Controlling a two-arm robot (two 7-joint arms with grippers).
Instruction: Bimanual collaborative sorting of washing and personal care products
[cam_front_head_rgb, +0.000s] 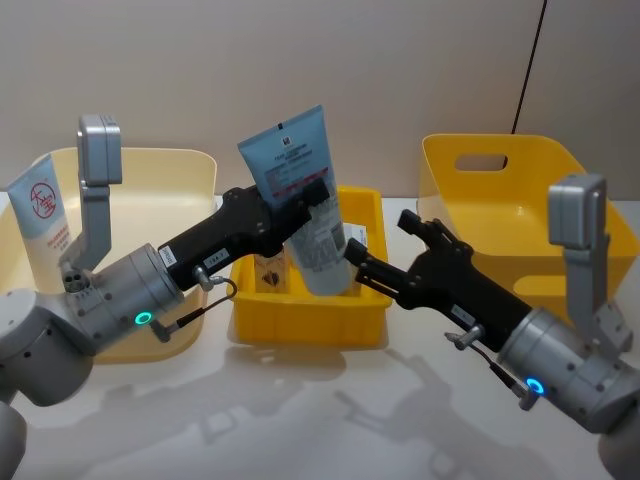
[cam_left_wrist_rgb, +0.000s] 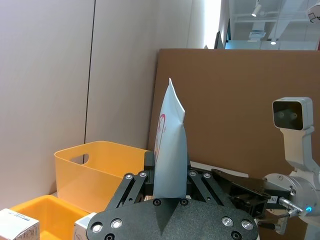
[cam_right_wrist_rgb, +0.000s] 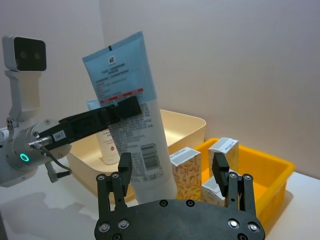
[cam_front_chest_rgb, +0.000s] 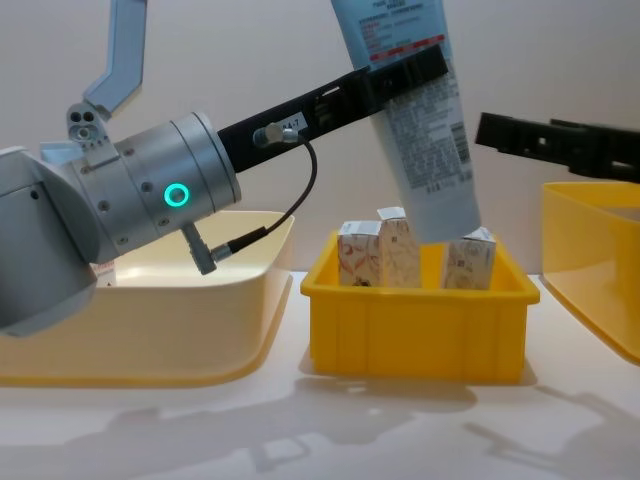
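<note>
Pale-blue tube's (cam_front_head_rgb: 290, 160) print illegible; red circle on white tube (cam_front_head_rgb: 40, 215)

A pale-blue tube (cam_front_head_rgb: 290, 160) tilts, crimped end up, over white cartons (cam_front_chest_rgb: 400, 255) upright in a yellow bin (cam_front_chest_rgb: 415, 340).

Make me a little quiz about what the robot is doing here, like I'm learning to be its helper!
1. Which gripper holds the pale-blue tube?
A) the left gripper
B) the right gripper
C) neither

2. True or false: the right gripper's fingers are shut.

3. Fill in the blank: the tube is held over the small yellow tray, which holds small white ____.

Key:
1. A
2. False: they are open, with nothing between them.
3. cartons
</note>
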